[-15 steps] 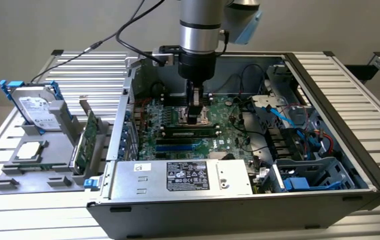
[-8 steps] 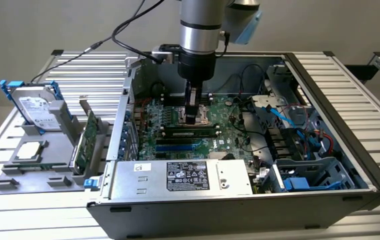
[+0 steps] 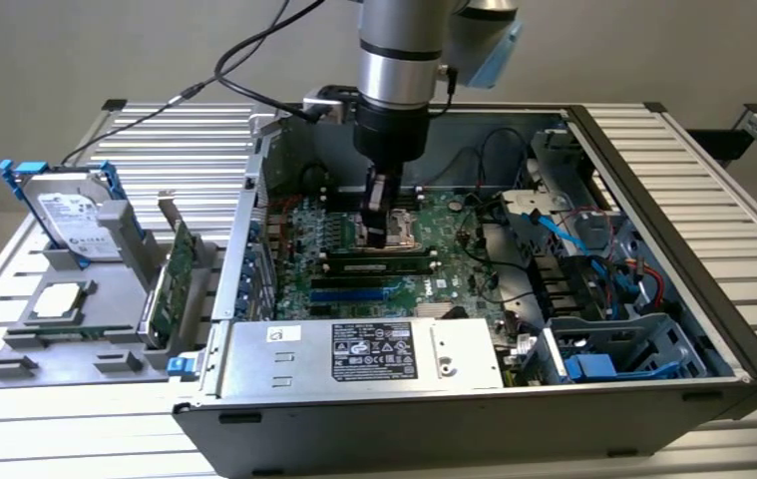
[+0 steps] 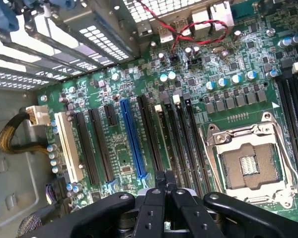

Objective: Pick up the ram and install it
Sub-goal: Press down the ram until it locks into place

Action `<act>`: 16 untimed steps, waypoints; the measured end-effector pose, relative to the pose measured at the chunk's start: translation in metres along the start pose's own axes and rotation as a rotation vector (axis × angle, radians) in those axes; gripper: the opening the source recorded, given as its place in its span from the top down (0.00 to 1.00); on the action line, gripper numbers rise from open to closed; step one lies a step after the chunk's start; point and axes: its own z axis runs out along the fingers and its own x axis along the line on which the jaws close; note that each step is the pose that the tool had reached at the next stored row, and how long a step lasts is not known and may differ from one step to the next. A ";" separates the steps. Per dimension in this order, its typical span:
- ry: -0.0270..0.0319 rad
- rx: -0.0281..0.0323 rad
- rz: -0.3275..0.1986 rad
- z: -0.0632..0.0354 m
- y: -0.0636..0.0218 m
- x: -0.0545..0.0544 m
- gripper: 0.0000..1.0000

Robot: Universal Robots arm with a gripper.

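Open computer case (image 3: 697,299), motherboard (image 3: 351,279) inside: gripper (image 3: 377,238) with jaws closed together, low over the memory slots (image 4: 184,144) beside the CPU socket (image 4: 248,166); ram (image 3: 378,265) seated in a slot just below.

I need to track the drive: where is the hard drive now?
In the exterior view, the hard drive stands upright in a grey holder on that view's left, outside the case, beside the green card.

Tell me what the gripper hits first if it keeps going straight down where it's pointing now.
Most likely the memory slots on the motherboard, next to the CPU socket. The shut gripper hangs just above them; how much gap remains is unclear.
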 end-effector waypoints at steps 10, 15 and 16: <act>-0.0045 -0.0259 0.151 0.0017 0.0000 0.000 0.89; -0.0065 -0.0402 0.230 0.0026 -0.0001 -0.001 0.89; -0.0070 -0.0431 0.246 0.0029 -0.0001 -0.001 0.89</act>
